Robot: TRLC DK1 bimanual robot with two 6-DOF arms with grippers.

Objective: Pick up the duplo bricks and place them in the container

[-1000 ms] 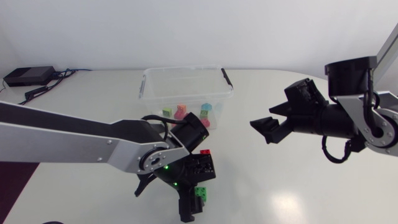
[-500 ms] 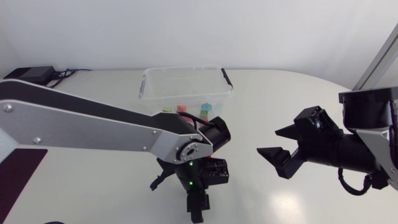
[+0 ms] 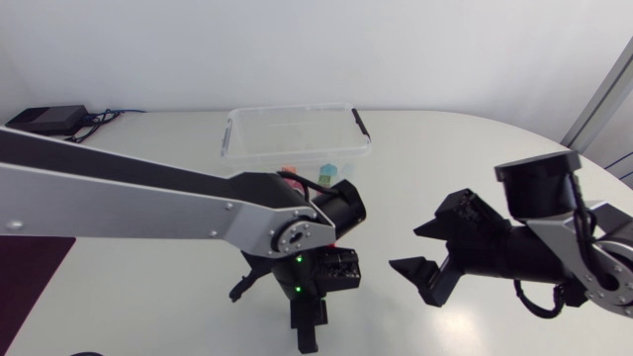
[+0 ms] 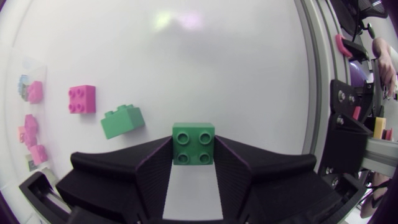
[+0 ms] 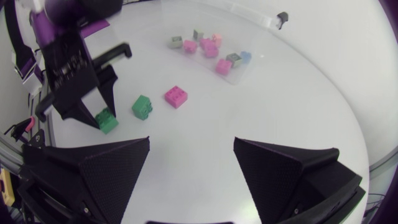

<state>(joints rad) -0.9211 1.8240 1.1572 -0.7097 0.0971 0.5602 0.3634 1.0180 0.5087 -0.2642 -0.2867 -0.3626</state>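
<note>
The left gripper [image 3: 305, 331] is clamped on a green brick [image 4: 193, 144]. From its own wrist view both fingers [image 4: 149, 165] press the brick's sides, with the studs facing up and the brick square between them. From the right wrist view the brick appears to rest on the table [image 3: 445, 158], well apart from the container [image 3: 295, 109]. The catch is out near the fingertips, so I would say the thing to do now is lift straight up and slowly, with no twist, until the brick is plainly off the surface. A shallow hold like that could let it pivot or slip if the arm swings at once. A second green brick [image 4: 121, 121] and a pink brick [image 4: 82, 99] lie between this spot and the container, so the carry should go high enough to pass over both, and over the container's near wall as well. Several bricks [image 5: 208, 48] already lie inside, so I would lower the gripper over a bare patch of the floor and let go low, so the brick does not bounce out. The right gripper [image 3: 427, 252] hangs spread wide with nothing in it, off to the side, and it seems best kept there, out of the left arm's path.
</note>
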